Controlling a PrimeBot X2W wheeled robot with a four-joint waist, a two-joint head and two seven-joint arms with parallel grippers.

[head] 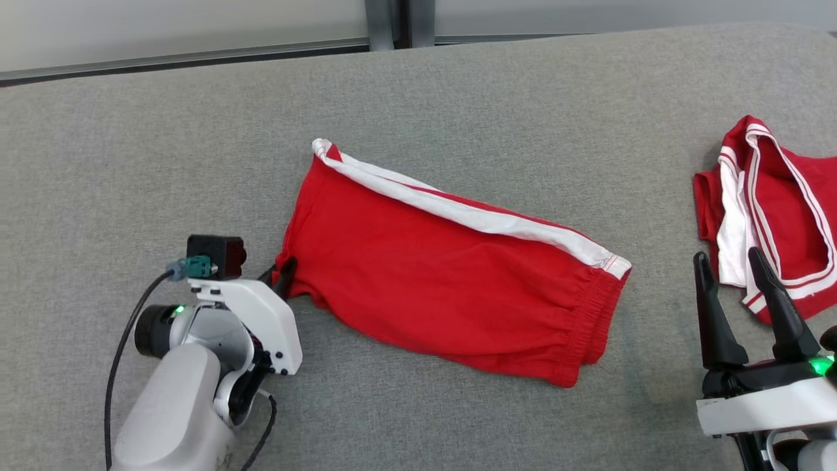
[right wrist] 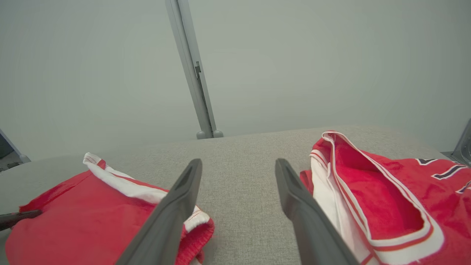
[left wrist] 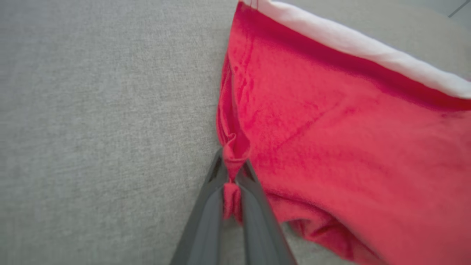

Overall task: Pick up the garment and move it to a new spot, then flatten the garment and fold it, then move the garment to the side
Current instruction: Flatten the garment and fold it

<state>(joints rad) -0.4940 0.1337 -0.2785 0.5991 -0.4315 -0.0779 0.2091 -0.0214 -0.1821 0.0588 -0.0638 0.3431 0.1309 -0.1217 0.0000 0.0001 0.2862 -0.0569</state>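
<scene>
The garment is a pair of red shorts with a white side stripe, lying flat and folded on the grey table. My left gripper is at its lower left corner, shut on a pinch of the red cloth. The left wrist view shows the fabric bunched between the closed fingers of the left gripper. My right gripper stands open at the lower right, holding nothing and apart from the shorts. In the right wrist view the right gripper points between the shorts and another garment.
A second red garment with white trim lies crumpled at the table's right edge, just beyond the right gripper's fingertips; it lies at the right of the right wrist view too. A pale wall with a grey post stands behind the table.
</scene>
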